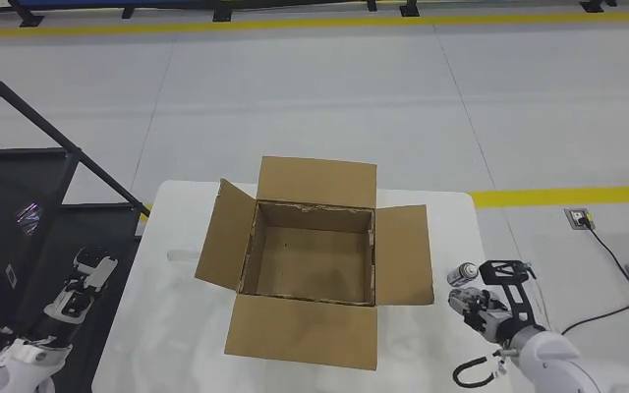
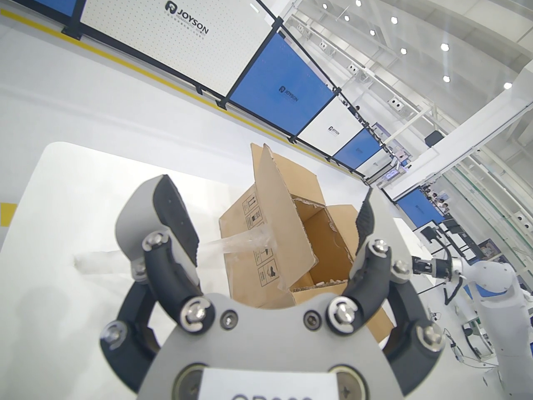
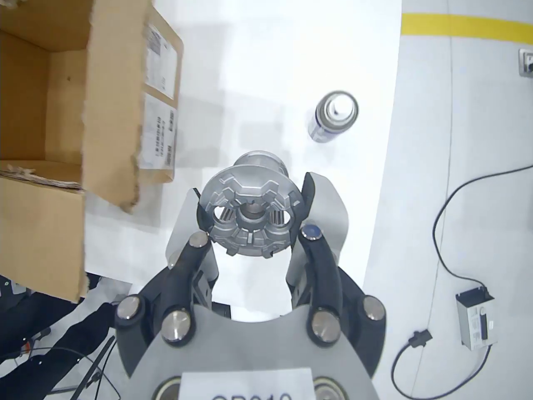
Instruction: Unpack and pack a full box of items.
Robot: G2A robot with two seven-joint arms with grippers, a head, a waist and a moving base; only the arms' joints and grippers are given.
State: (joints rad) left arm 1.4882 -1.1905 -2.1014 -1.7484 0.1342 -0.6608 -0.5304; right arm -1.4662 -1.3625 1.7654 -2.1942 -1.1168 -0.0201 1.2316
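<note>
Your right gripper pointed down beside the box, clamped on the metal hub; your left gripper faced the box, jaws apart.

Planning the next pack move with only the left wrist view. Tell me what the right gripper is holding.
Observer: The right gripper is shut on a grey metal gear housing.
Operator: Name whatever stands near it.
Observer: A spray can stands upright on the white table, apart from the cardboard box.
Operator: Place my left gripper.
Observer: From the top view, the left gripper sits beyond the table's edge, on the side opposite the spray can.
</note>
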